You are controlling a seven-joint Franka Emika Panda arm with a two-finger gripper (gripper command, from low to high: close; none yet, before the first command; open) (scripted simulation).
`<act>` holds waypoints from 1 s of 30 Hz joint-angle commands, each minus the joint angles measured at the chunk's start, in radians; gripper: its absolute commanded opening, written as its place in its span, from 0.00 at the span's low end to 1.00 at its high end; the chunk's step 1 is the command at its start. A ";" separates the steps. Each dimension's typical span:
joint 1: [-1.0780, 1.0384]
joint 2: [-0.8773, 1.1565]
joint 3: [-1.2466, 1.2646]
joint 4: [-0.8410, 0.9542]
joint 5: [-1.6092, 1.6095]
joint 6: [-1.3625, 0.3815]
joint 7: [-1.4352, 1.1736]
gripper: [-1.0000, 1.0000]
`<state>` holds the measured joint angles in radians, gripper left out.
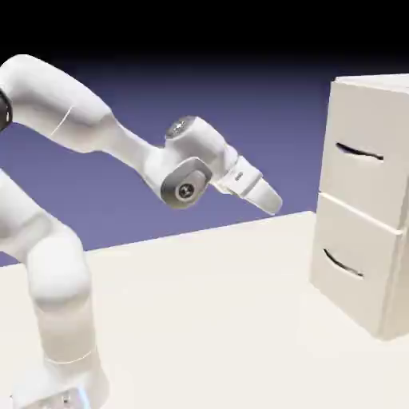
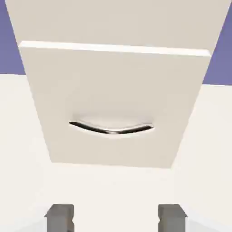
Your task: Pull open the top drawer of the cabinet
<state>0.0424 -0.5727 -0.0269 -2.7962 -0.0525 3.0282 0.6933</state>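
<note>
Gripper [image 2: 116,218] parted and empty, the robot is approaching, and must next rise toward the top drawer's handle [image 1: 359,152].

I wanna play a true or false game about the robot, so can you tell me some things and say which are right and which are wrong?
1. The top drawer is closed. True.
2. The robot's fingers are squeezing a handle. False: they are apart with nothing between them.
3. The cabinet has two drawers, one above the other. True.
4. The robot arm is bright red. False: it is mostly white.
5. The lower drawer has no handle. False: it has a thin dark curved one.
</note>
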 commanded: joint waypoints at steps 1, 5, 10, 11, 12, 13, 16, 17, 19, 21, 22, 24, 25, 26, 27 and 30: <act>0.025 -0.002 -0.022 0.011 -0.044 -0.007 -0.040 0.50; 0.126 -0.011 -0.111 0.057 -0.218 -0.036 -0.198 0.50; 0.252 -0.023 -0.223 0.114 -0.435 -0.073 -0.396 0.50; 0.277 -0.025 -0.245 0.126 -0.478 -0.080 -0.435 0.50; 0.303 -0.027 -0.267 0.137 -0.522 -0.087 -0.475 0.50; 0.328 -0.029 -0.290 0.149 -0.565 -0.095 -0.515 0.50; 0.403 -0.036 -0.356 0.183 -0.696 -0.116 -0.633 0.50; 0.429 -0.038 -0.379 0.195 -0.739 -0.124 -0.673 0.50; 0.479 -0.043 -0.423 0.217 -0.826 -0.138 -0.752 0.50; 0.530 -0.047 -0.468 0.240 -0.913 -0.153 -0.831 0.50; 0.555 -0.050 -0.490 0.252 -0.957 -0.160 -0.871 0.50; 0.605 -0.054 -0.535 0.275 -1.044 -0.175 -0.950 0.50; 0.630 -0.057 -0.557 0.286 -1.087 -0.182 -0.990 0.50; 0.656 -0.059 -0.579 0.298 -1.131 -0.189 -1.029 0.50; 0.681 -0.061 -0.601 0.309 -1.174 -0.196 -1.069 0.50; 0.756 -0.068 -0.668 0.343 -1.305 -0.218 -1.188 0.50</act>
<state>0.7988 -0.6406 -0.6951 -2.4529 -1.3572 2.8101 -0.4942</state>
